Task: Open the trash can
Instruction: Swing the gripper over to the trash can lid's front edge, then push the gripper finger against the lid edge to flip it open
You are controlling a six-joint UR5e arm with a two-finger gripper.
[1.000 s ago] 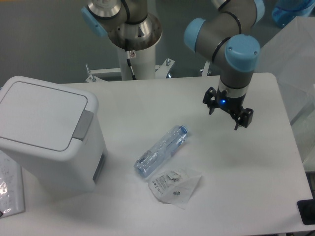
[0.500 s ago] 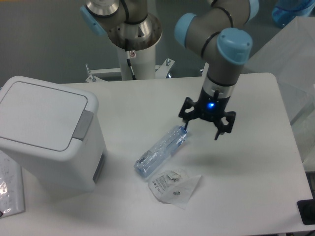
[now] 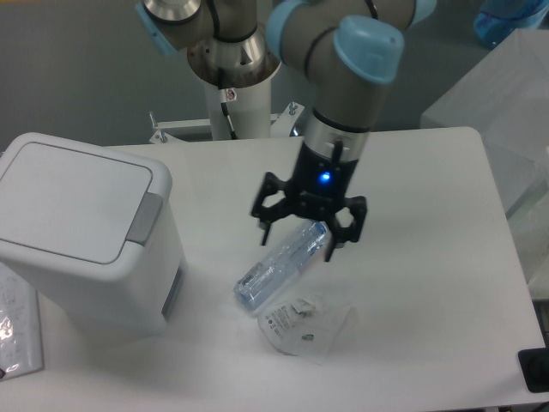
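Observation:
The trash can [image 3: 81, 232] is a large white boxy bin at the left of the table. Its flat lid is shut and a grey push tab [image 3: 143, 219] sits on its right edge. My gripper [image 3: 298, 232] hangs open and empty over the middle of the table, well to the right of the can. Its fingers are high above a clear plastic bottle [image 3: 274, 270] lying on its side.
A clear plastic bag with a paper label [image 3: 304, 324] lies just in front of the bottle. A packet [image 3: 17, 335] lies at the table's left front edge. The robot's base column [image 3: 232, 94] stands at the back of the table.
My gripper has swung left and forward from the right side of the table to above the bottle. The trash can, bottle and bag have not moved.

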